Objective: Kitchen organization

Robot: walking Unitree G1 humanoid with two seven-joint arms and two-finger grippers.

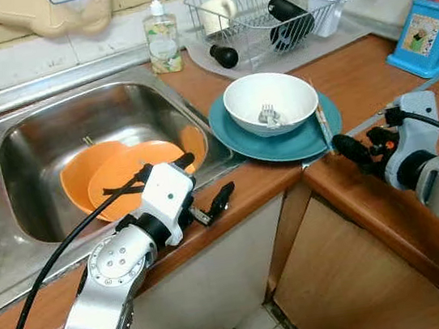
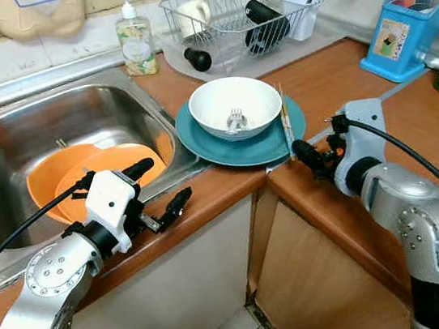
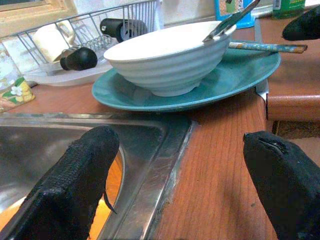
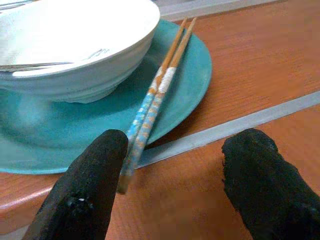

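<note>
Left eye view looks down on a wooden counter [image 1: 355, 80] with a steel sink [image 1: 51, 131] set into it, and in the sink lie two orange plates [image 1: 122, 171], one overlapping the other. Just beside the sink's corner sits a teal plate [image 1: 241, 147] carrying a white bowl [image 1: 270, 102] with a fork [image 1: 268, 113] inside; a pair of chopsticks [image 4: 157, 95] rests across the plate's rim on the side away from the sink, their patterned ends reaching past the edge toward the counter seam. The left claw [image 1: 203, 183] hovers over the counter's front edge beside the sink, its two black fingers spread wide apart and gripping nothing — one finger above the sink rim, the other above the wood. The right claw [image 4: 175, 175] hovers low over the counter just short of the plate, fingers parted, the chopstick ends touching or almost touching one finger [image 4: 95, 175] — I cannot tell which. Behind the plate, a wire dish rack [image 1: 264, 19] holds a mug and dark bottles, a soap dispenser [image 1: 161, 35] stands by the sink, and a blue utensil holder [image 1: 427, 33] stands farther along the counter.
</note>
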